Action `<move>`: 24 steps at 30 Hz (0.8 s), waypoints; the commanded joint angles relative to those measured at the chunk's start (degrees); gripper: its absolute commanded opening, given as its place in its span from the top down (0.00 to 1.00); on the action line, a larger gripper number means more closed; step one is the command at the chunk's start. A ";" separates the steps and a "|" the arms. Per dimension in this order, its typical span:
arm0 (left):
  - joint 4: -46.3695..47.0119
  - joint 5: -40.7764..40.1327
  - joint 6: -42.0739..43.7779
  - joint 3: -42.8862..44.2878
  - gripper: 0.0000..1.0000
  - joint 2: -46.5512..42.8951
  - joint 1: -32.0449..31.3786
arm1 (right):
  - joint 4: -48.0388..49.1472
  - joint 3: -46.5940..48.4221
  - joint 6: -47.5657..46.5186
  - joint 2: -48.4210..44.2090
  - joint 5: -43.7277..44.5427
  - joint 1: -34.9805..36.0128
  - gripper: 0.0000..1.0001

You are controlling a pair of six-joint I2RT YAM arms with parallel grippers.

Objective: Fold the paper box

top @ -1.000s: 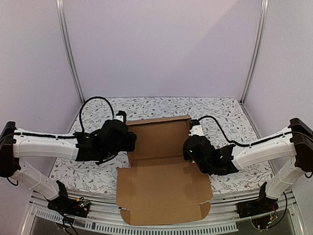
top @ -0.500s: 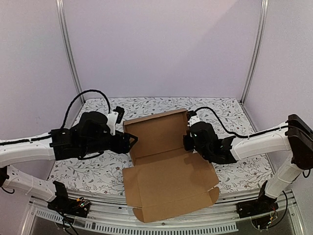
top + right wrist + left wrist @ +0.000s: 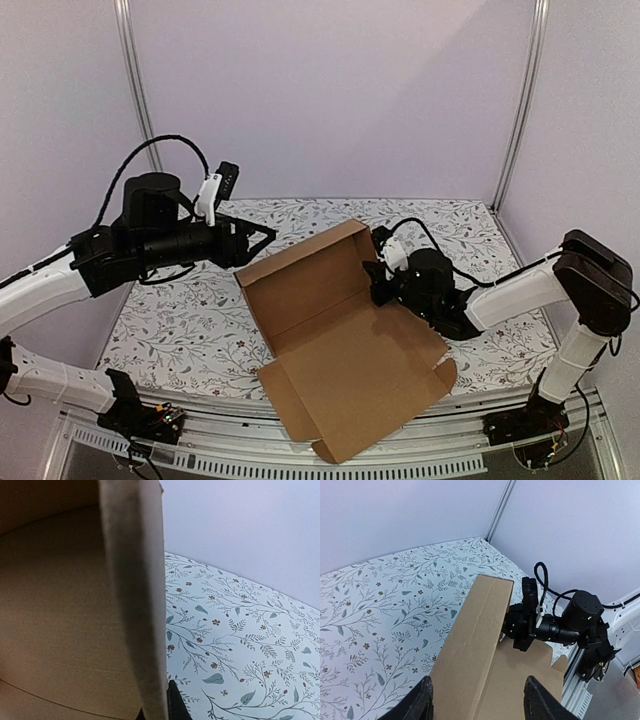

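The paper box (image 3: 345, 350) is an open brown cardboard sheet lying skewed on the table, its rear panel (image 3: 305, 275) raised. My right gripper (image 3: 379, 270) is shut on the right edge of that raised panel. In the right wrist view the cardboard edge (image 3: 135, 595) runs between my jaws, and one black finger (image 3: 175, 702) shows beside it. My left gripper (image 3: 268, 236) is open and empty, held above the panel's left end. In the left wrist view its fingers (image 3: 422, 700) spread wide over the cardboard (image 3: 470, 645).
The table has a floral cover (image 3: 190, 320). Metal posts (image 3: 140, 110) and lilac walls close in the back and sides. A metal rail (image 3: 220, 462) runs along the front edge, and the box's near corner (image 3: 330, 455) overhangs it.
My left gripper has risen up and back, away from the panel's left edge. The box has turned, with its right rear corner farther back and its near end shifted right. My right gripper kept its hold.
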 commanded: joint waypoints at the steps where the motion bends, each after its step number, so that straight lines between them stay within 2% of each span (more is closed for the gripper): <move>1: 0.48 6.53 1.18 3.46 0.43 3.54 3.27 | 16.53 -0.81 -3.48 4.95 -6.88 -0.29 1.00; 11: 4.09 15.99 1.09 12.30 0.56 17.60 5.40 | 37.20 -1.45 -6.50 16.72 -10.38 -0.46 1.00; 18: 6.90 21.07 -1.75 17.76 0.65 28.08 5.57 | 37.81 -0.75 -6.17 20.31 -10.90 -0.41 1.00; 24: 7.55 23.39 -2.92 23.04 0.78 36.17 5.49 | 37.90 -0.39 -5.08 22.07 -10.99 -0.44 1.00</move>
